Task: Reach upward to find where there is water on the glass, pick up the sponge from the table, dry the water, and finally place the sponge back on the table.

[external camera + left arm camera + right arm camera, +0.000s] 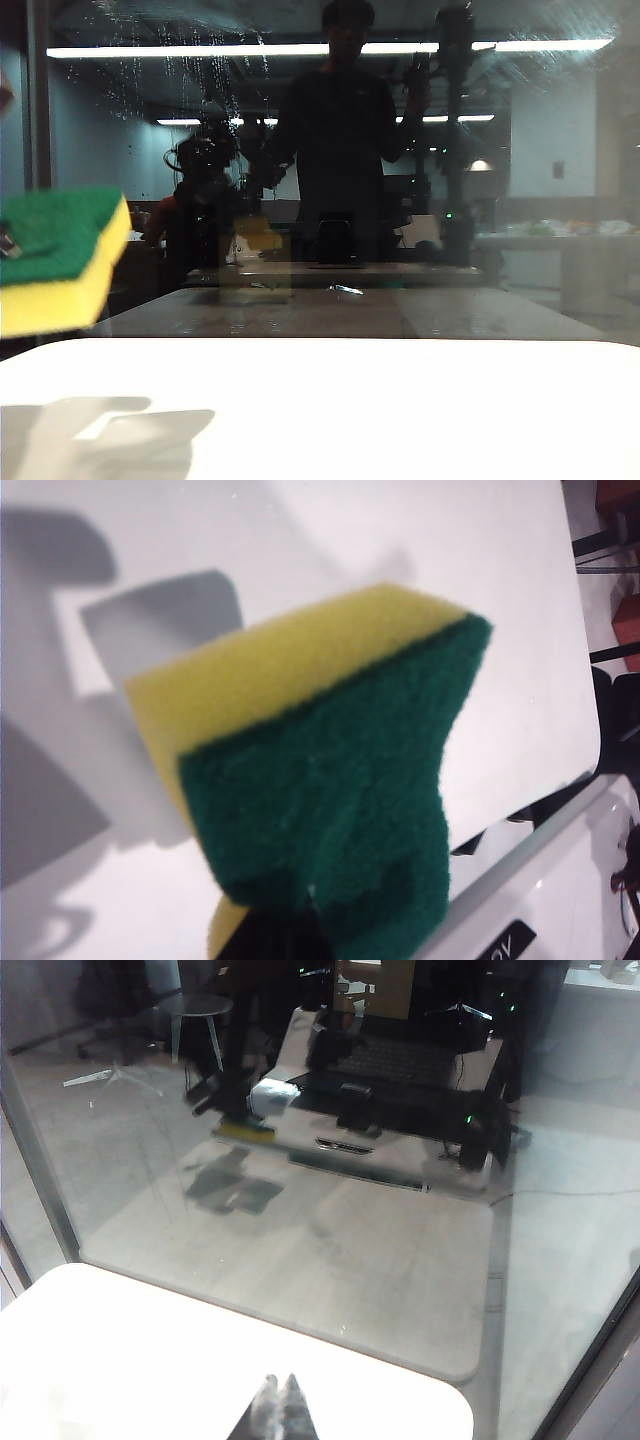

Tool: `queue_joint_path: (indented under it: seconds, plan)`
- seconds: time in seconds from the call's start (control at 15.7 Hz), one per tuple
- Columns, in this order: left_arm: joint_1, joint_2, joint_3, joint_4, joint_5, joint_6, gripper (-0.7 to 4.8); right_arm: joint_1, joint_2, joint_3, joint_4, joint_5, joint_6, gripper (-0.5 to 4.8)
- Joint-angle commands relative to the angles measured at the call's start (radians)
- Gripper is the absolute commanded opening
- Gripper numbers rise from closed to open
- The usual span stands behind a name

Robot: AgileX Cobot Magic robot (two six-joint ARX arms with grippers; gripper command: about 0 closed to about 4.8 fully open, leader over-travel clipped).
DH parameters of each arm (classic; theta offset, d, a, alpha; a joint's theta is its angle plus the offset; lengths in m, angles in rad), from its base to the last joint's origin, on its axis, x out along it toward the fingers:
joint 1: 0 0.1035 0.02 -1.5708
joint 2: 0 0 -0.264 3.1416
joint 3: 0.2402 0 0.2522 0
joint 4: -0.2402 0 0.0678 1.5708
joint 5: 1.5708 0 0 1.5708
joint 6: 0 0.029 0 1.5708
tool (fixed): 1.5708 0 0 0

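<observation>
Far left, raised above bright white tabletop (pixel 400 400): thick yellow foam sponge with dark green scouring layer (pixel 60 255), pinched at 1 end by left gripper (pixel 285 930). Soft, light, squashy; end grip leaves face free. Water droplets (pixel 180 70) upper left on dark mirror-like glass pane (pixel 560 200). Right gripper (pixel 278 1400) clamped empty, high above table.

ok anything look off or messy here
Only the glass: fine droplets and drip streaks on the upper left, and smears on the upper right. The left gripper holds the sponge above the table; the right gripper, shut, hovers over the table.
</observation>
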Motion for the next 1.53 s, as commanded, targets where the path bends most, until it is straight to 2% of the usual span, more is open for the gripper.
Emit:
queue_joint_path:
  seconds: [0.06,0.25,0.57,0.64,0.76,0.95,1.08,1.15,1.21,1.4,1.53]
  plan:
    - [-0.002,0.106,0.003,0.1,0.046,-0.022,-0.06,0.0,-0.001,0.003,0.011,0.002,-0.003,-0.06]
    - [-0.021,0.236,0.003,0.222,0.093,-0.06,-0.06,0.0,-0.001,0.003,0.011,0.002,-0.003,-0.06]
    - [-0.029,0.361,0.003,0.285,0.072,-0.079,0.0,0.0,-0.001,0.003,0.007,0.002,-0.003,-0.06]
    - [-0.029,0.374,0.003,0.284,0.061,-0.079,0.27,0.0,-0.001,0.004,0.005,0.002,-0.003,-0.06]
    - [-0.029,0.394,0.003,0.283,0.029,-0.081,1.38,0.0,-0.001,0.003,-0.005,0.002,-0.003,-0.06]
    - [-0.029,0.393,0.004,0.284,0.021,-0.074,1.89,0.0,-0.001,0.003,-0.011,0.002,-0.003,-0.06]
    - [-0.029,0.393,0.006,0.298,0.021,-0.022,1.62,0.0,-0.001,0.003,-0.01,0.002,-0.003,-0.06]
    - [-0.029,0.392,0.006,0.305,0.021,0.008,0.15,0.0,-0.001,0.003,-0.01,0.003,-0.003,-0.06]
    - [-0.029,0.389,0.006,0.307,0.021,0.017,-0.06,0.0,-0.002,0.003,-0.01,0.005,-0.004,-0.06]
    - [-0.029,0.348,0.006,0.314,0.021,0.044,-0.06,0.001,-0.002,0.003,-0.008,0.052,-0.01,-0.06]
    - [-0.029,0.246,0.006,0.323,-0.014,0.063,-0.06,0.001,-0.002,0.003,0.002,0.058,-0.014,-0.06]
